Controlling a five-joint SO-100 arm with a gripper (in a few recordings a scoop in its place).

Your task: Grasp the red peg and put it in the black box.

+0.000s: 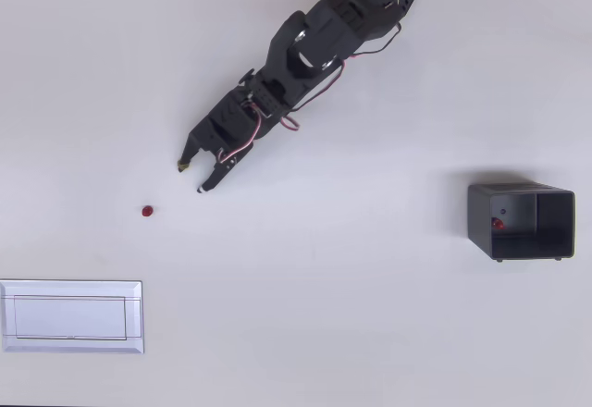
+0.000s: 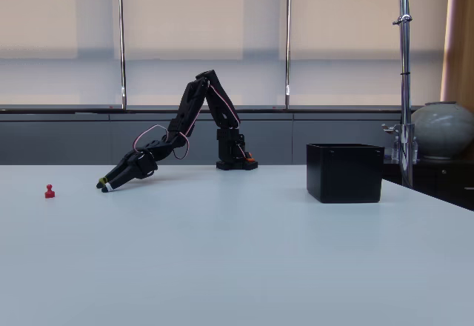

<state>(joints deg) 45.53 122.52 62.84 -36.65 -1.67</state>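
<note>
The red peg (image 1: 147, 211) is standing alone on the white table (image 1: 324, 333), showing as a small round dark-red dot in the overhead view. In the fixed view the peg (image 2: 49, 191) is showing its side: a tiny upright piece with a rounded head on a slightly wider foot, all one deep red. It is sitting toward the left of the table in both views, touching nothing.

The gripper (image 1: 191, 178) is pointing down and to the left in the overhead view, near the peg but clearly apart from it, up and to the right of it. Its two fingers are spreading into a moderate gap with nothing between them, one tip looking yellowish and the other white. In the fixed view the gripper (image 2: 104, 186) is reaching low toward the table, just right of the peg, though whether the tips are touching the surface cannot be told.

The black box (image 1: 521, 221) is sitting well apart on the right side of the table, with thin walls and a dark hollow. Inside it, near the left wall, a small red spot (image 1: 498, 224) is showing. In the fixed view the box (image 2: 345, 172) is standing upright and square.

A flat white framed plate (image 1: 71, 315) is lying at the lower left in the overhead view, below the peg.
</note>
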